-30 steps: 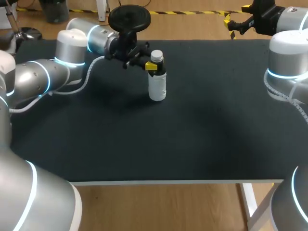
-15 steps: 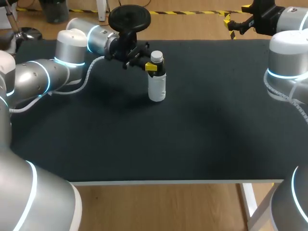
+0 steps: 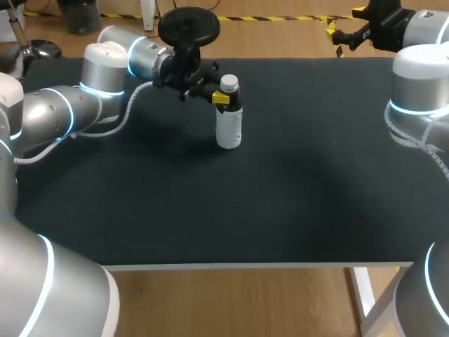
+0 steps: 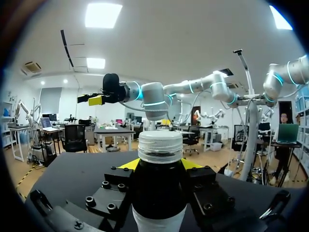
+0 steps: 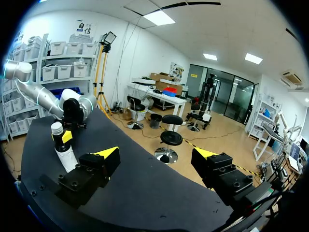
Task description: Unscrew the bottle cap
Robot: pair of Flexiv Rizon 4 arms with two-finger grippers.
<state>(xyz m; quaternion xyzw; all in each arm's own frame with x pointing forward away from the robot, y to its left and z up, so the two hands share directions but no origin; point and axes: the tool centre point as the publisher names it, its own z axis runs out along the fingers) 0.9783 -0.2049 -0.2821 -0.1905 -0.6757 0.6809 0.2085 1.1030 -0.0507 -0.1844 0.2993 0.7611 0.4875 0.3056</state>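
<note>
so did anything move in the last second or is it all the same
Nothing visibly changed. The left gripper stays closed on the neck of the bottle, just under the cap. The cap is still on, and the bottle stands upright in the same spot on the table. The right gripper stays open, out by the table's far edge.

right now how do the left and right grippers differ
The left gripper has its fingers shut on the neck of the bottle, just below the white cap; the right gripper has its fingers wide apart with nothing between them. The left gripper is at the bottle, the right gripper far off toward the far right corner of the table. Both have yellow fingertips.
</note>
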